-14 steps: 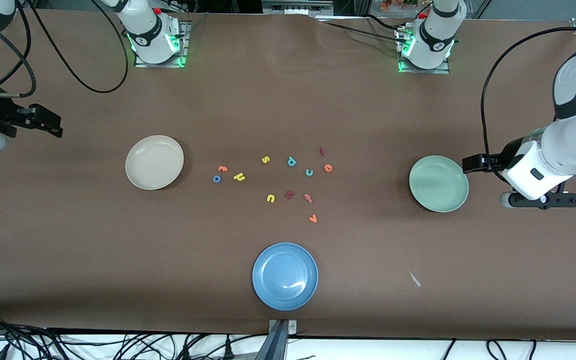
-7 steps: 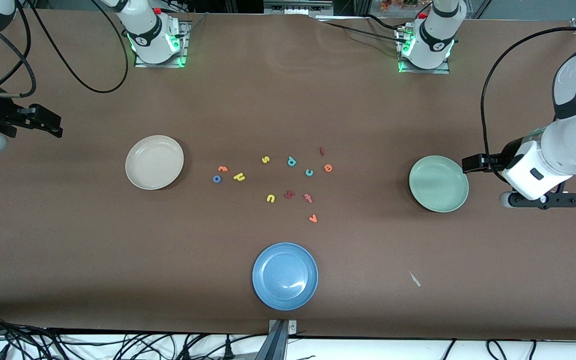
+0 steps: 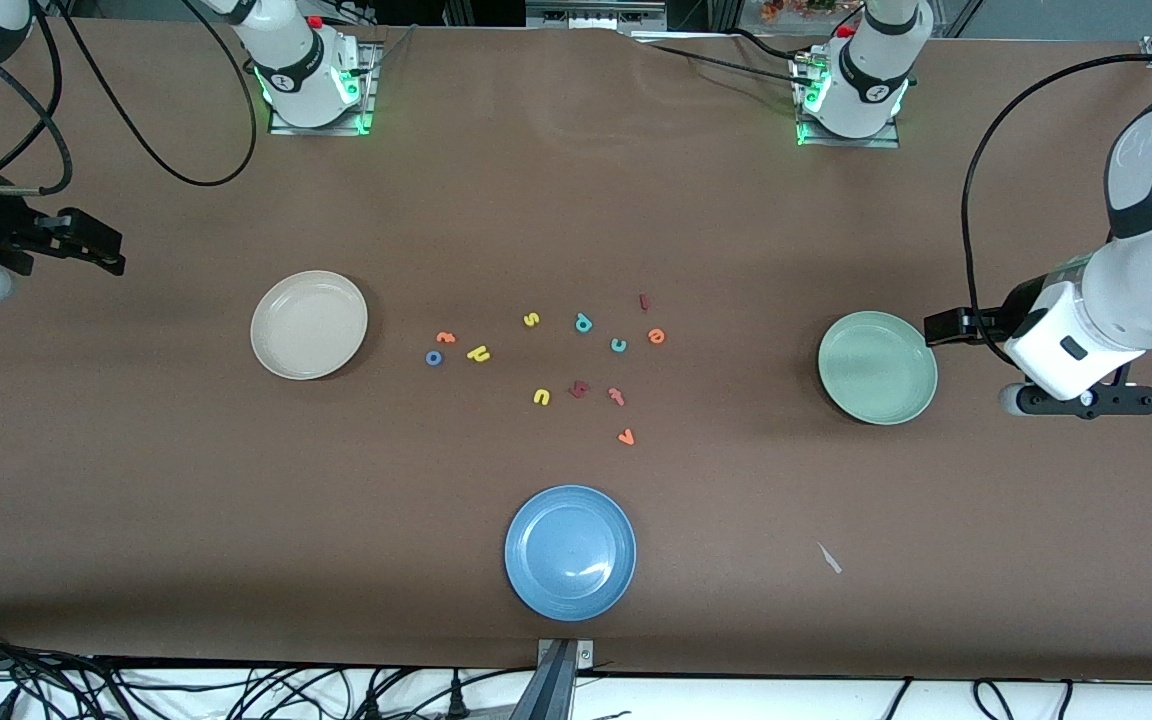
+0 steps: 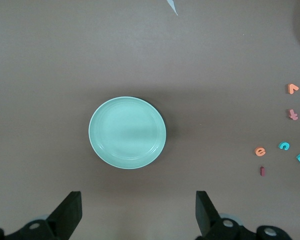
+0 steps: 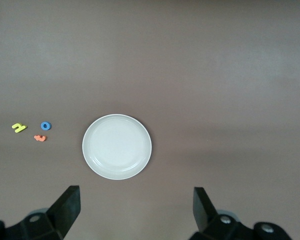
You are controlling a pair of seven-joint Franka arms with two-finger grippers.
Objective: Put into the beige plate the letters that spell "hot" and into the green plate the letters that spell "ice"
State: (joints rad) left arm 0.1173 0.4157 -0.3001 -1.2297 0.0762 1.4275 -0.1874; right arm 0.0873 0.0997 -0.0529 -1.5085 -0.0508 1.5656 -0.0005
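We see a brown counter [image 3: 576,200] from above. Going from the right arm's end to the left arm's end: the right gripper [image 3: 86,250] hangs over bare counter with its jaws wide and holding nothing. Next comes the beige plate [image 3: 308,324], with nothing in it. Near it lie the blue o [image 3: 433,357], an orange letter [image 3: 445,337] and the yellow h [image 3: 478,353]. In the middle cluster sit the yellow s [image 3: 531,319], yellow u [image 3: 541,397], a teal letter with a stem [image 3: 583,322], a red hooked letter [image 3: 578,389], the teal c [image 3: 618,345], orange t [image 3: 617,396], orange v [image 3: 625,436], dark red i [image 3: 644,301] and orange e [image 3: 656,336]. A blue plate [image 3: 570,551] lies nearest the camera. The green plate [image 3: 877,367] is bare. The left gripper [image 4: 137,212] waits just beside it, jaws wide.
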